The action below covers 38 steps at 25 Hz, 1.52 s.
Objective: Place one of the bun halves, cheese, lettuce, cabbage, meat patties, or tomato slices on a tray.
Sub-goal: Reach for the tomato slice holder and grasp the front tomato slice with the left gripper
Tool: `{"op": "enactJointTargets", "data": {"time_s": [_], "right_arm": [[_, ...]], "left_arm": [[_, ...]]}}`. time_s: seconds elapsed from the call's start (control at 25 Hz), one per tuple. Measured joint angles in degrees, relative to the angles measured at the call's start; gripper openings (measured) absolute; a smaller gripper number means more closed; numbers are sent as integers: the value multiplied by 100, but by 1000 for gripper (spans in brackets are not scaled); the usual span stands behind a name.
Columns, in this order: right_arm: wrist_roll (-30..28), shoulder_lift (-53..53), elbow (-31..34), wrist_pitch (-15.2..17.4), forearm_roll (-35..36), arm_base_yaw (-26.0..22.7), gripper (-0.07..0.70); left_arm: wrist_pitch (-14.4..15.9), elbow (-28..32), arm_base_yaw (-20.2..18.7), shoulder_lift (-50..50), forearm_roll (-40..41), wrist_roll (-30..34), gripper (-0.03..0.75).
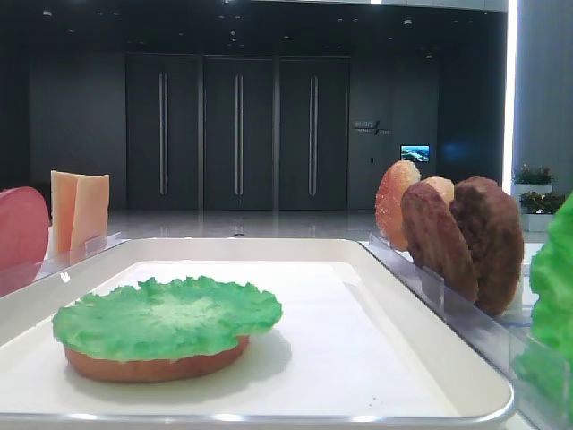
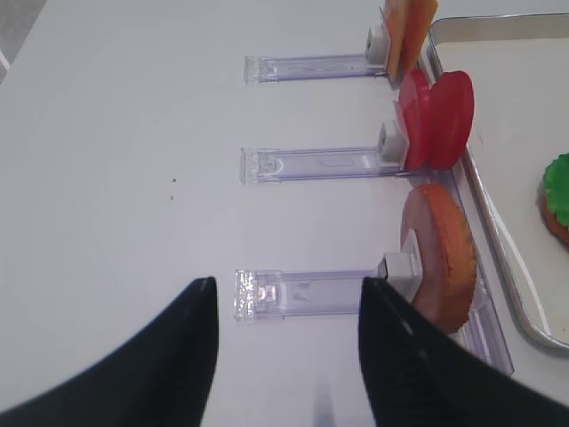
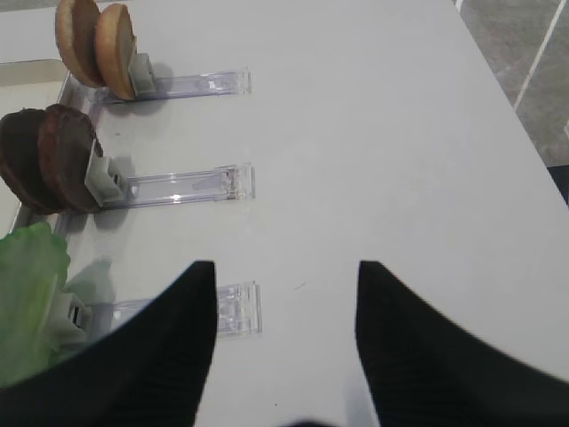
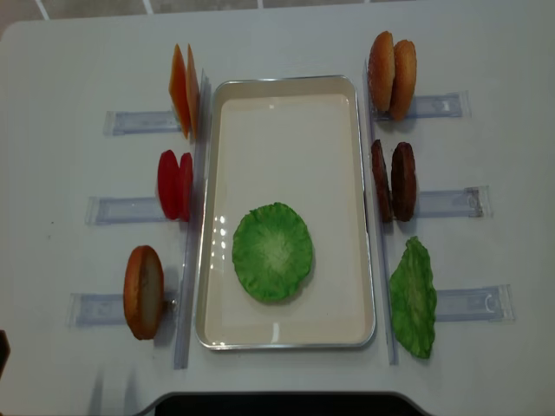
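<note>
Nearest me, both arms hang back from the tray (image 4: 286, 340); the left gripper (image 2: 286, 307) stands spread over bare table, holding nothing, and the right gripper (image 3: 284, 298) is likewise spread and empty. On the tray's near half a bun half (image 1: 157, 363) lies flat with lettuce (image 4: 272, 251) laid over it, so by my reckoning a stack is begun and more could follow. Left of the tray, going back, stand a lone bun half (image 4: 143, 291), the tomato slices (image 4: 174, 185), then the cheese (image 4: 183, 90); right of it, a spare lettuce leaf (image 4: 413, 297), the meat patties (image 4: 392, 181), and two more buns (image 4: 392, 62) farthest off.
</note>
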Motion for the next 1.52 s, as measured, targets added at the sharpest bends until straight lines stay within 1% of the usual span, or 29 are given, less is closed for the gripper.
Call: {"op": "enactJointTargets", "data": {"time_s": [0.68, 0.92, 1.04, 1.2, 1.4, 1.52], "right_arm": [[0, 0, 0, -10, 0, 0, 347], [0, 0, 0, -10, 0, 0, 347], [0, 0, 0, -10, 0, 0, 347], [0, 0, 0, -10, 0, 0, 347], [0, 0, 5, -10, 0, 0, 347], [0, 0, 5, -10, 0, 0, 347]], "left_arm": [[0, 0, 0, 0, 2, 50, 391], [25, -93, 0, 128, 110, -27, 391], [39, -142, 0, 685, 119, -158, 391], [-22, -512, 0, 1773, 163, -347, 391], [-179, -1386, 0, 3316, 275, -609, 391], [-238, -1942, 0, 4409, 341, -714, 391]]}}
